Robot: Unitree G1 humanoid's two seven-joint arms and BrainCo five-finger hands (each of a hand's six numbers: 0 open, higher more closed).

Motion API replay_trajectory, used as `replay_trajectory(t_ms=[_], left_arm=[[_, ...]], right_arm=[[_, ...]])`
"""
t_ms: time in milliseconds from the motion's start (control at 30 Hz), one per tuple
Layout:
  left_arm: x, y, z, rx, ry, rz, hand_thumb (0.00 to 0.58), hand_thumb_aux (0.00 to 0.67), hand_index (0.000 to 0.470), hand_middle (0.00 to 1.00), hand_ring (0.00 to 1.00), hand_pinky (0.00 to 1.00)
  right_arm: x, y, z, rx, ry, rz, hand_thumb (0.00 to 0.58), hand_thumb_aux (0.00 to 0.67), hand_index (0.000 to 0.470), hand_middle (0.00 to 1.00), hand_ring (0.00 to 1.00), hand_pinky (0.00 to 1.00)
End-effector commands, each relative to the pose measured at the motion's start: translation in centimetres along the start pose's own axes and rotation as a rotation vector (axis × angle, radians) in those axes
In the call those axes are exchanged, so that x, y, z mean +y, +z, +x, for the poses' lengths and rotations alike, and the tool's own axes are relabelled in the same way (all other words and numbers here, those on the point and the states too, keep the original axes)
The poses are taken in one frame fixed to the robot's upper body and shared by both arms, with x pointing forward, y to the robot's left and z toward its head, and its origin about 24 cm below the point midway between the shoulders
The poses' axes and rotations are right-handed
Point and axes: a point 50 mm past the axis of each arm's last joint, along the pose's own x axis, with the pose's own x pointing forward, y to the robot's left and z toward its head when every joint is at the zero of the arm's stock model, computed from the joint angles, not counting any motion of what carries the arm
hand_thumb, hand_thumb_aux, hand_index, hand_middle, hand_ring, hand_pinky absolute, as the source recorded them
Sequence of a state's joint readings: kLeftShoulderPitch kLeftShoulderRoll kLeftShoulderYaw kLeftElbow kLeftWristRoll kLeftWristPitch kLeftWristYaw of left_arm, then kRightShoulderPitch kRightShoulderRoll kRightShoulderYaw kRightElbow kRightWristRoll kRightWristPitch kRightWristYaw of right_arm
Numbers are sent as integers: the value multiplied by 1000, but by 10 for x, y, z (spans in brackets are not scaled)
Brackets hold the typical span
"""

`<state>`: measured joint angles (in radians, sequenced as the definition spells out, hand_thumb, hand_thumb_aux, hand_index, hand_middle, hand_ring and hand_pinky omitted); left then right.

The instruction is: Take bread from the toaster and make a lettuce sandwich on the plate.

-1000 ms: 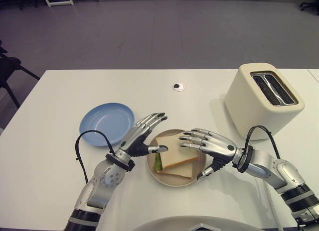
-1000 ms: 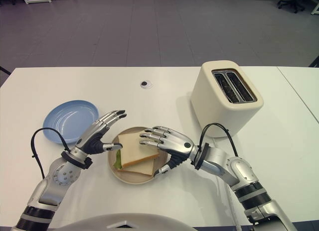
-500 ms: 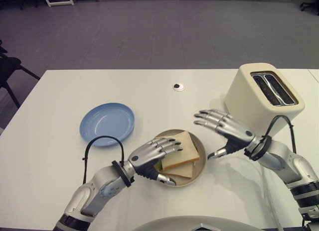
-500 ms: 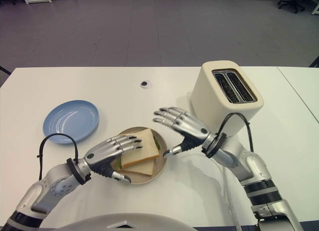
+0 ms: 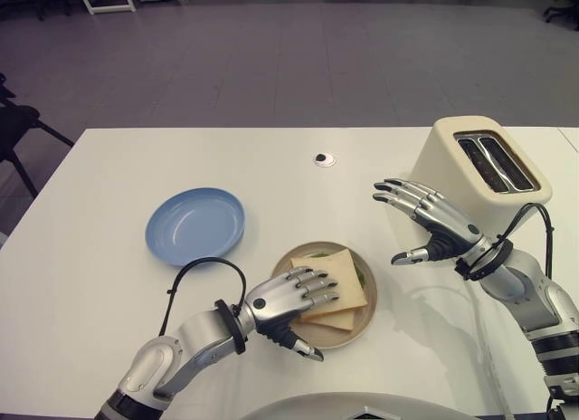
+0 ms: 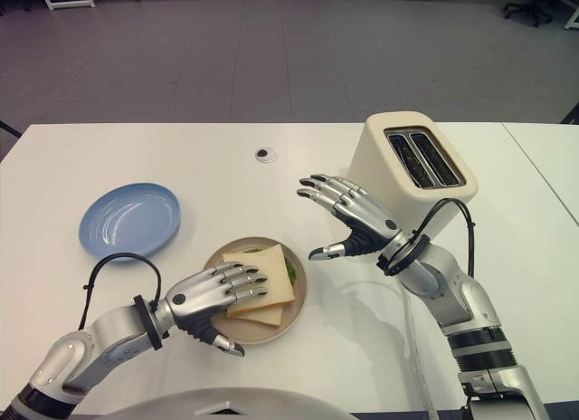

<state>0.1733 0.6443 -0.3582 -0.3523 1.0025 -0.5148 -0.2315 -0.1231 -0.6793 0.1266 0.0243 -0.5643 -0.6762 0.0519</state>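
Note:
A sandwich (image 5: 344,289) of two white bread slices, with green lettuce (image 5: 360,273) peeking out at its right edge, lies on a round tan plate (image 5: 348,334) at the table's front centre. My left hand (image 5: 285,298) lies palm down on the sandwich's left part, fingers spread over the top slice and thumb stretched along the plate's front rim. My right hand (image 5: 425,225) hangs open above the table, right of the plate and just in front of the cream toaster (image 5: 470,180). Both toaster slots look dark.
An empty blue plate (image 5: 194,225) sits left of the tan plate. A small black and white disc (image 5: 323,157) lies at the table's back centre. The toaster stands at the back right, close to the right hand. The table's front edge runs just below the tan plate.
My left hand came down from the plate's left side onto the sandwich. My right hand left the top slice and rose to the right, towards the toaster. The sandwich turned slightly.

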Motion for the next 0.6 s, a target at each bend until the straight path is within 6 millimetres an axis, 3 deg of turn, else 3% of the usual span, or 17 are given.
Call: replay_trajectory(t_ms=[33, 200, 367, 500, 533, 567, 600], left_arm=[[-27, -4, 1, 28, -150, 35, 5, 3, 2, 0, 0, 0], [20, -15, 2, 54, 116, 44, 0, 0, 0, 0, 0, 0], [65, -23, -17, 64, 329, 70, 0, 0, 0, 0, 0, 0], [86, -10, -44, 20, 451, -43, 0, 0, 0, 0, 0, 0], [77, -4, -55, 14, 391, -105, 532, 478, 335, 949, 949, 949], [65, 2, -65, 11, 300, -172, 580, 670, 470, 1000, 1000, 1000], [51, 6, -75, 13, 185, -223, 580, 670, 470, 1000, 1000, 1000]], right_arm=[[-2, 0, 0, 8, -2, 6, 0, 0, 0, 0, 0, 0], [0, -1, -1, 10, -3, 14, 0, 0, 0, 0, 0, 0], [-4, -1, -5, 13, -1, 10, 0, 0, 0, 0, 0, 0], [-12, 5, -33, -21, 132, 64, 0, 0, 0, 12, 12, 12], [-10, 14, -44, -55, 218, 89, 512, 441, 310, 1000, 1000, 1000], [-4, 26, -55, -91, 313, 121, 580, 670, 470, 1000, 1000, 1000], [4, 38, -66, -129, 416, 149, 580, 670, 470, 1000, 1000, 1000]])
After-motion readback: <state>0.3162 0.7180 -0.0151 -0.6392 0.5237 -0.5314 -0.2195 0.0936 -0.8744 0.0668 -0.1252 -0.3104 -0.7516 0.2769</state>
